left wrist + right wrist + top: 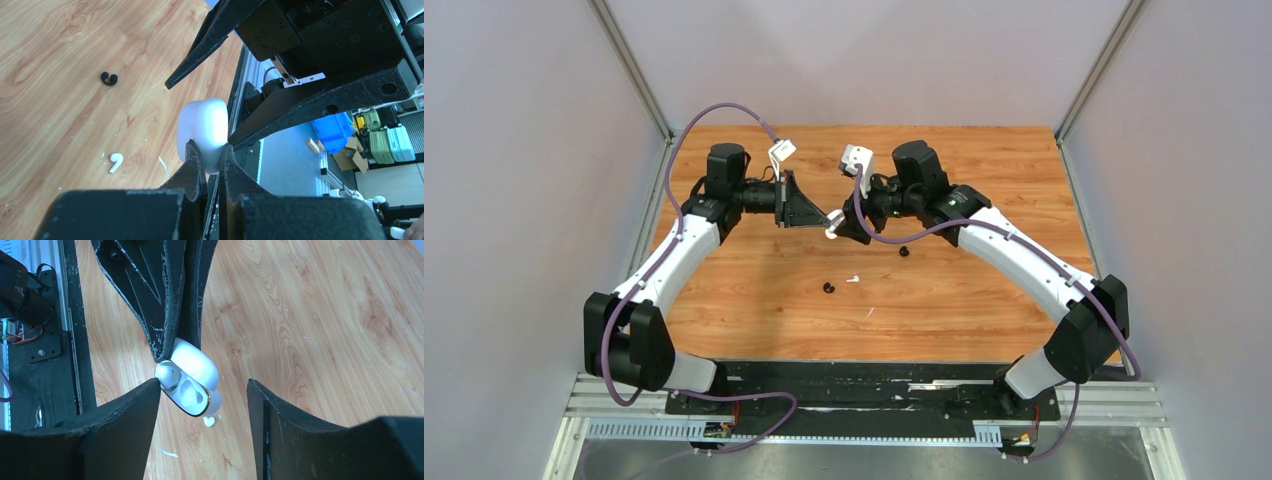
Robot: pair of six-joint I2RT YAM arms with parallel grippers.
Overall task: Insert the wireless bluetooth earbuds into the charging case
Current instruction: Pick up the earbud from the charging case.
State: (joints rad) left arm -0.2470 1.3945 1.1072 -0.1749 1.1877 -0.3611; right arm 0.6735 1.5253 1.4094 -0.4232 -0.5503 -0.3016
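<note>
Left gripper pinches the white charging case; right gripper spread around it.

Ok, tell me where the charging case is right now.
In the top view the white charging case is held above the middle of the table, pinched in the left gripper, with the right gripper open around it.

The left gripper is clamped on the charging case at upper centre of the top view; the right gripper is held open, facing it.
</note>
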